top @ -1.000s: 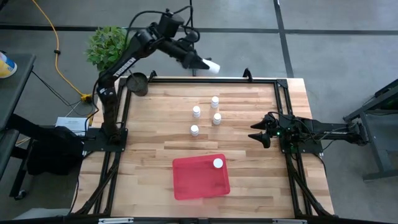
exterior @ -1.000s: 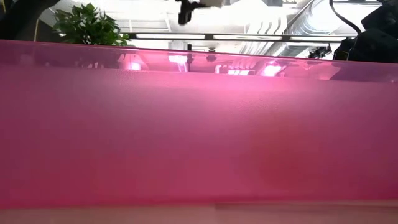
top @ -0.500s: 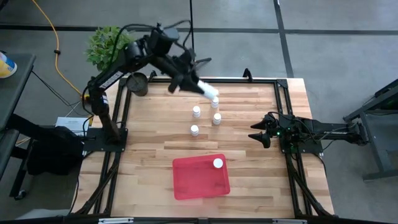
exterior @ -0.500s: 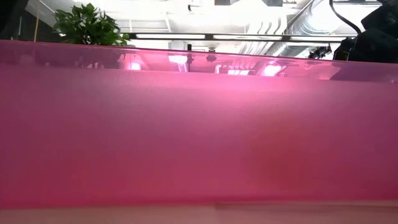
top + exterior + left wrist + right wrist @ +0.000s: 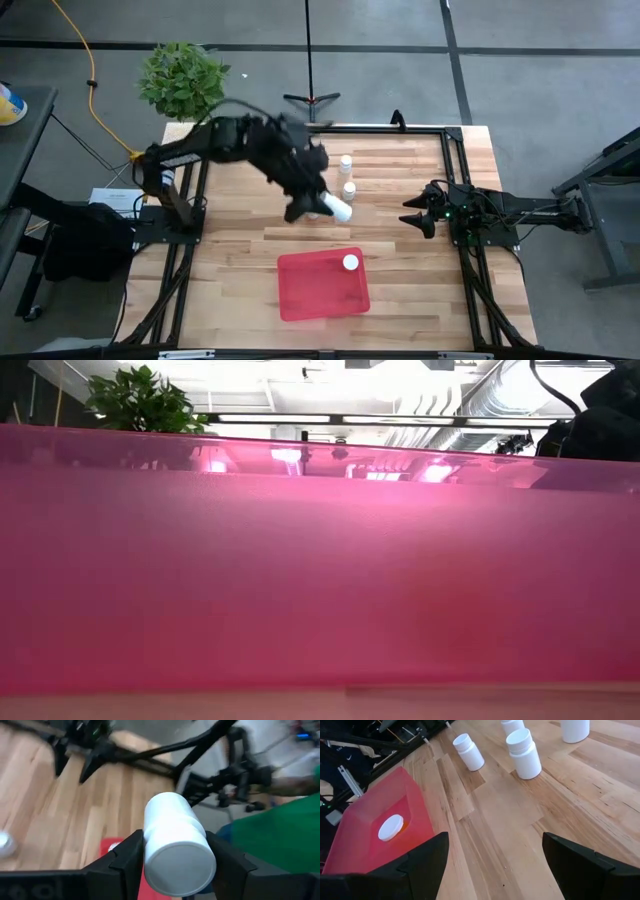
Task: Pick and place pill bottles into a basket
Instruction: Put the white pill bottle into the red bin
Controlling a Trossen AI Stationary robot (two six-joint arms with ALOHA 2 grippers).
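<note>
- Transport is the step in hand: the left gripper (image 5: 176,870) has its jaws closed part-way around one white pill bottle (image 5: 172,827). The bottle lies sideways between the fingers, base end pointing out past the tips.
- The basket (image 5: 305,290) (really a high-walled red bin) lies just beyond the jaws and lower down, not yet under them, so I judge the bottle is short of its drop point.
- The next move, as I read it, calls for carrying the bottle forward until the jaws hang over the red floor. They then need to come down low and open gently.
- One bottle (image 5: 350,262) already stands in the basket, near its far right corner. The release should land on the bare part to the left of it.
- Four bottles stand upright on the table (image 5: 400,290), behind and beside the jaws: (image 5: 468,751), (image 5: 523,752), (image 5: 512,724) and (image 5: 575,729).
- Count: six bottles in all, with one held, one in the basket and four on the wood. There is one basket.
- The right gripper (image 5: 495,840) waits farthest off at the table's right edge, with its jaws spread wide and nothing between them.
</note>
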